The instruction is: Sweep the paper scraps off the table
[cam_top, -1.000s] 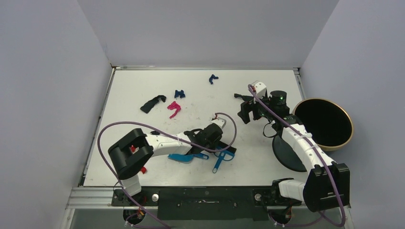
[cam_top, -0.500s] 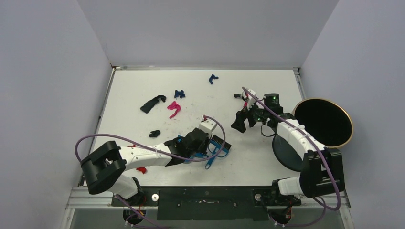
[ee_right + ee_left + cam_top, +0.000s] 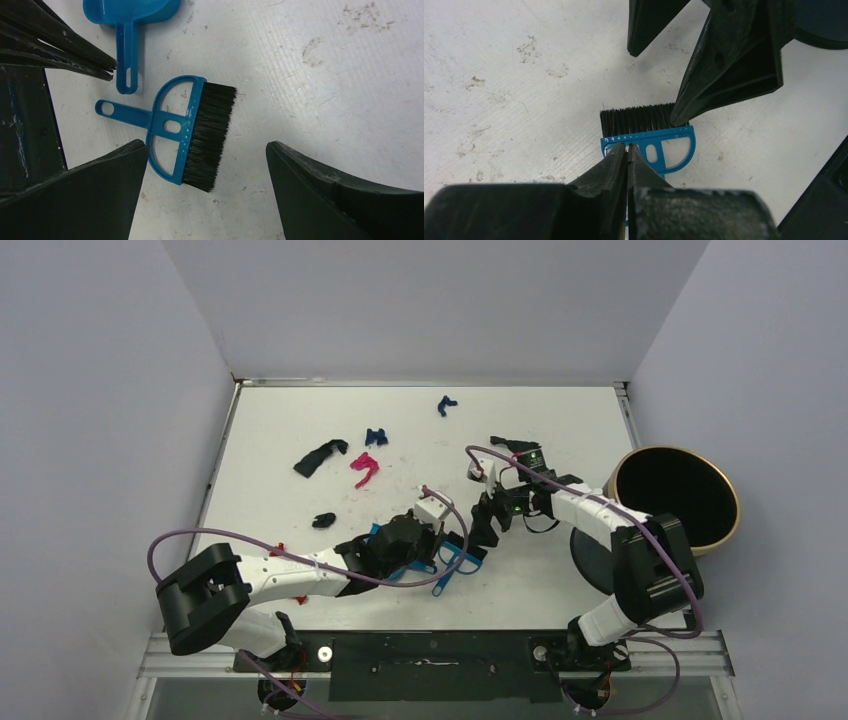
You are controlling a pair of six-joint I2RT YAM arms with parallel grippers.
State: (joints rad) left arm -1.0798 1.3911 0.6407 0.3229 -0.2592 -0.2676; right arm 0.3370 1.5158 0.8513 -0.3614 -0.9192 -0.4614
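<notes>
The small blue hand brush (image 3: 172,125) with black bristles lies flat on the white table (image 3: 280,420). My right gripper (image 3: 206,144) is open just above it, one finger on each side of the brush head; it also shows in the top view (image 3: 485,532). My left gripper (image 3: 626,146) is shut and empty, its tips raised well above the table. The blue dustpan (image 3: 130,15) lies beside the brush, mostly under my left arm in the top view. Paper scraps lie at the back left: black (image 3: 320,457), magenta (image 3: 365,468) and dark blue (image 3: 376,436).
More scraps: dark blue (image 3: 446,403) at the back, black (image 3: 323,520) by my left arm, black (image 3: 510,443) behind my right arm, red (image 3: 297,597) near the front edge. A round dark bin (image 3: 675,495) with gold rim stands at the right. The bin's lower part lies under my right arm.
My right gripper has moved left and toward the front, from the back right down over the brush. My left arm's elbow has swung left; its gripper has risen by the brush.
</notes>
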